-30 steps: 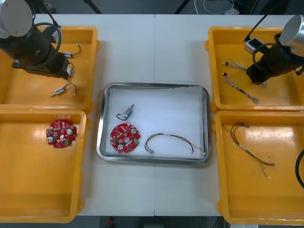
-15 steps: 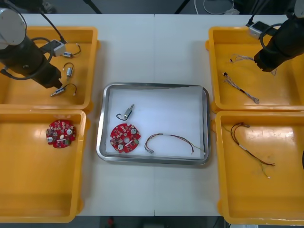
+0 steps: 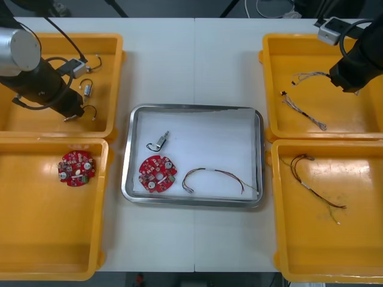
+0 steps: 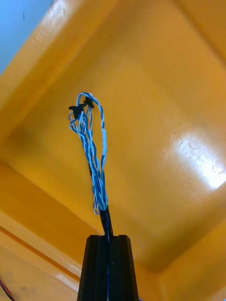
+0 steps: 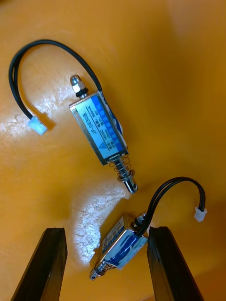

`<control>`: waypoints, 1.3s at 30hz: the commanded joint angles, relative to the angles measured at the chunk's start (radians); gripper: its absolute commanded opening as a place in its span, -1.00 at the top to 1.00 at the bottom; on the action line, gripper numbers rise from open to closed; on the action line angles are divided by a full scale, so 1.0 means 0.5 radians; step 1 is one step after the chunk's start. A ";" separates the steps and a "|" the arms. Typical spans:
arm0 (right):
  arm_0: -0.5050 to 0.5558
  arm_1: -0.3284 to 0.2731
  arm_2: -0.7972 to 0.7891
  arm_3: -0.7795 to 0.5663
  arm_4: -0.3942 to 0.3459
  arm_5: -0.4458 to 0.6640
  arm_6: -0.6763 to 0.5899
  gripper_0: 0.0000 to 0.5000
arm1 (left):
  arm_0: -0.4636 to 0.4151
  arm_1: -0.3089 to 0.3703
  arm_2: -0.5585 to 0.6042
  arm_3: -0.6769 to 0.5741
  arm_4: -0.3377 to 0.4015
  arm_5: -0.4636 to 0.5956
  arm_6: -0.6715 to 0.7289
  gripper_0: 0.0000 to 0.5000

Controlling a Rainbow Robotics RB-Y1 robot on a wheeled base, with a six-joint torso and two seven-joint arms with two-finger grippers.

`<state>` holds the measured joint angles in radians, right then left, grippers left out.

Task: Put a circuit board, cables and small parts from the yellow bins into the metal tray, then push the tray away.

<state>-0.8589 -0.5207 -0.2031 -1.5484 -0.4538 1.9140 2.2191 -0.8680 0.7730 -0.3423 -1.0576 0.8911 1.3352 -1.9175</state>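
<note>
Over yellow bin point(image 5: 179, 70), left hand point(image 5: 106, 230) spread astride blue-labelled small metal part point(image 5: 121, 247); right hand point(image 4: 108, 237) clenching twisted cable point(image 4: 94, 150)

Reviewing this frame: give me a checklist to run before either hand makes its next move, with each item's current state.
1. Right hand shut on the twisted blue and white cable: ok.
2. Cable's free end clear of the far right yellow bin: cannot tell.
3. Left hand open, one finger on either side of a small metal part: ok.
4. Neighbouring small metal part lying beyond the fingers, outside their gap: ok.
5. Metal tray has bare white floor for more items: ok.
6. Circuit board already in the tray: ok.
</note>
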 commanded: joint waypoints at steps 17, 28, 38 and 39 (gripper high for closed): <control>0.125 -0.082 0.879 -0.873 -0.470 0.012 -0.594 1.00 | 0.098 0.059 -0.064 -0.002 0.074 -0.158 -0.092 -1.00; 0.125 0.063 1.225 -0.870 -0.473 -0.146 -0.606 1.00 | 0.156 0.059 -0.064 -0.002 0.083 -0.198 -0.095 1.00; 0.125 0.109 1.609 -0.747 -0.320 -0.456 -0.579 1.00 | 0.156 0.059 -0.046 -0.005 0.089 -0.204 -0.068 1.00; 0.125 0.109 1.652 -0.726 -0.286 -0.484 -0.573 1.00 | 0.156 0.062 -0.030 -0.005 0.092 -0.201 -0.061 1.00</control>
<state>-0.7975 -0.4851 0.5510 -1.9238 -0.6415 1.7090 1.9408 -0.8305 0.7795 -0.3615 -1.0548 0.9258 1.2436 -1.9175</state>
